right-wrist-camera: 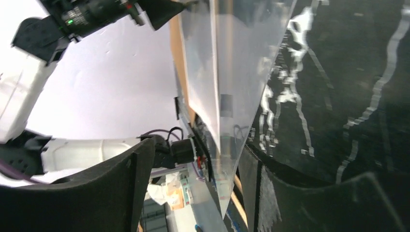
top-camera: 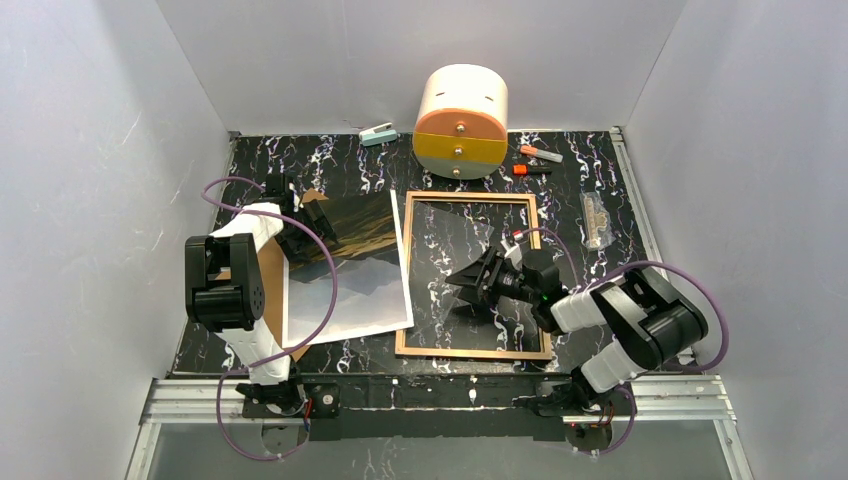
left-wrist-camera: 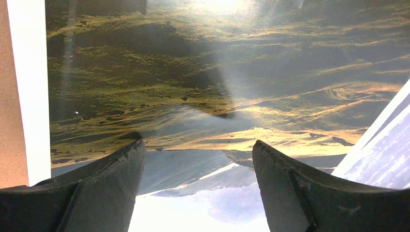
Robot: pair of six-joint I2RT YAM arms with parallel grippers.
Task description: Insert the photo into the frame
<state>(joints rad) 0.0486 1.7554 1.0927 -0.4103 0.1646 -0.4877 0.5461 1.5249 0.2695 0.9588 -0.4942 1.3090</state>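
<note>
From above, the photo [top-camera: 350, 272] lies printed side up on the table [top-camera: 585, 170], just left of the frame [top-camera: 470, 353] (its left part rests on a brown backing board [top-camera: 270, 286]). The left gripper [top-camera: 322, 222] hangs over the photo's far corner, the right gripper [top-camera: 468, 286] over the glass [top-camera: 450, 235]. Left wrist: fingers spread wide above the landscape print, pinching nothing. Right wrist: fingers likewise apart, tan rim and glass ahead.

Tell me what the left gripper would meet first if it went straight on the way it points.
The photo. The left gripper, jaws open, points at its printed landscape, which fills the left wrist view ahead of it, with nothing in between. How far off the sheet lies is unclear.
</note>
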